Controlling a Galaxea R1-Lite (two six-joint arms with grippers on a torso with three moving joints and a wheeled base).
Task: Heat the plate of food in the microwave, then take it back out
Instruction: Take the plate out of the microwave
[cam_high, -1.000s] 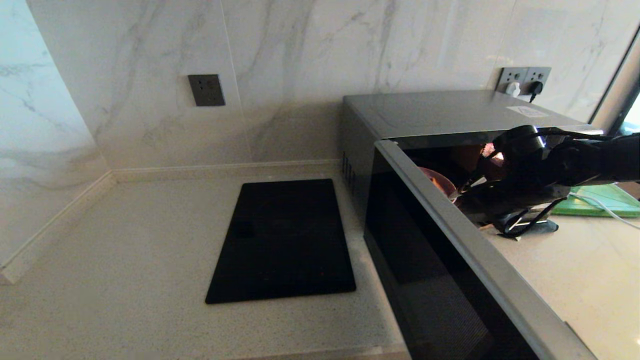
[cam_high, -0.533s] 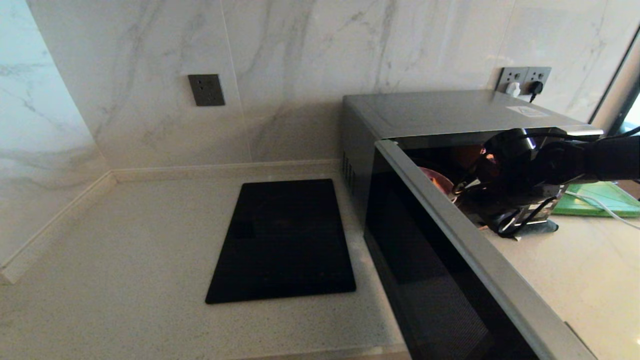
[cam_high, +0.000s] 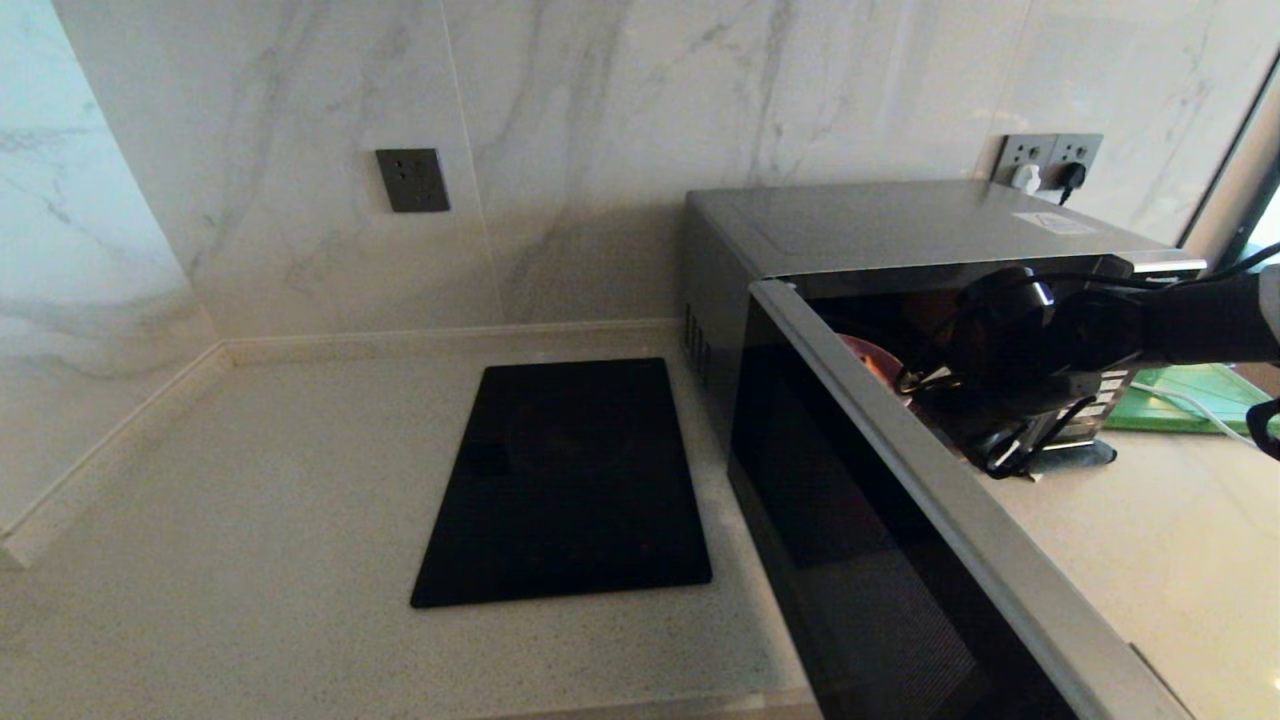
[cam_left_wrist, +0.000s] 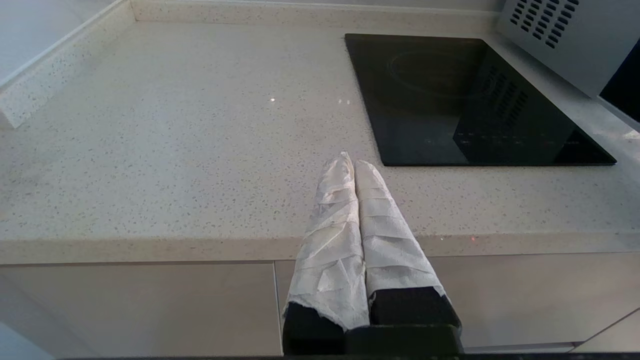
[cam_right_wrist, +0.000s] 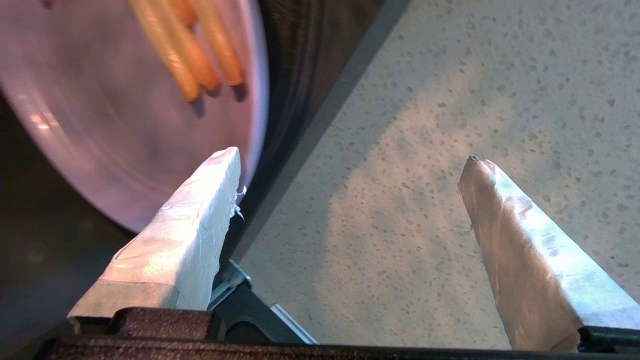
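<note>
Two pincers show, and only one is at work. Nearest to the robot, the left pincer (cam_left_wrist: 354, 162) hangs parked off the front edge of the speckled surface (cam_high: 250, 520), its white-wrapped fingers (cam_left_wrist: 335, 220) pressed together with nothing between them. Beyond it, on the same surface, lies the flat black cooktop (cam_high: 565, 480), close beside the vented left wall of the microwave (cam_high: 900, 225).

The microwave's black glass door (cam_high: 850, 530) stands swung open toward the robot, its silver top edge running diagonally across the head view. Behind that edge, the right arm reaches in from the right to the mouth of the oven. From the head, the right pincer (cam_right_wrist: 350, 160) is hidden behind the dark wrist; its own camera shows the two wrapped fingers (cam_right_wrist: 200, 220) spread wide with nothing between them. One finger lies over the near rim of the plate of food (cam_right_wrist: 100, 125), though contact cannot be told; the other hangs over bare speckled surface outside the oven.

The plate sits on the dark floor inside the oven, just past the front sill, with a few golden fries (cam_right_wrist: 195, 50) on it. From the head only a sliver of its rim (cam_high: 880, 365) shows over the door edge.

Farther right, a green board (cam_high: 1200, 400) rests on the surface, and wall outlets (cam_high: 1050, 160) sit behind the oven.
</note>
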